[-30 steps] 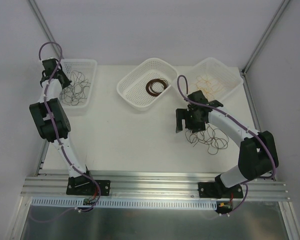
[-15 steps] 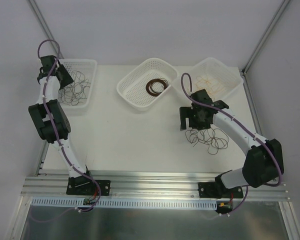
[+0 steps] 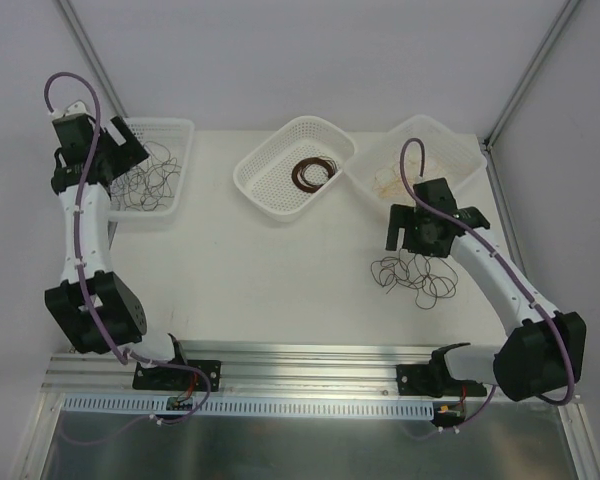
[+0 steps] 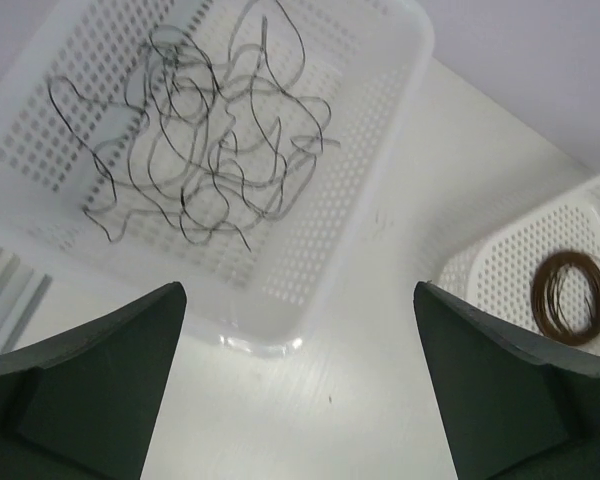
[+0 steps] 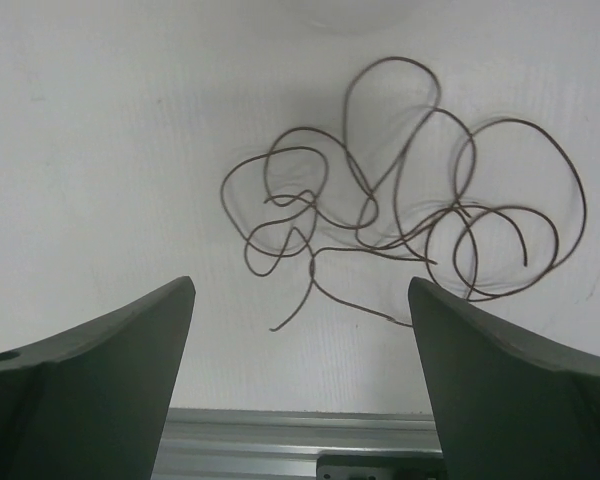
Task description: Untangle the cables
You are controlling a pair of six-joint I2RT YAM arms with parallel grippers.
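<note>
Thin black cables (image 3: pixel 150 175) lie in a loose tangle inside the left white basket (image 3: pixel 180 128); the left wrist view shows them (image 4: pixel 210 150) ahead of my left gripper (image 4: pixel 298 290), which is open and empty. That gripper (image 3: pixel 128 158) hangs over the basket's left edge. A dark brown cable (image 3: pixel 415 275) sprawls in curly loops on the table. My right gripper (image 3: pixel 423 240) is well above it, open, with the loops (image 5: pixel 400 220) ahead of its empty jaws (image 5: pixel 300 285). A coiled dark brown cable (image 3: pixel 313 172) sits in the middle basket, and a tan one (image 3: pixel 400 178) in the right basket.
Three white mesh baskets stand along the back: the left one (image 4: pixel 380 190), the middle (image 3: pixel 265 190) and the right (image 3: pixel 460 150). The aluminium rail (image 3: pixel 310 365) with the arm bases runs along the near edge, and it shows at the bottom of the right wrist view (image 5: pixel 280 440).
My left gripper has opened and pulled up and to the left, away from the black cables in the basket. The right arm has shifted right, over the brown tangle, staying open.
</note>
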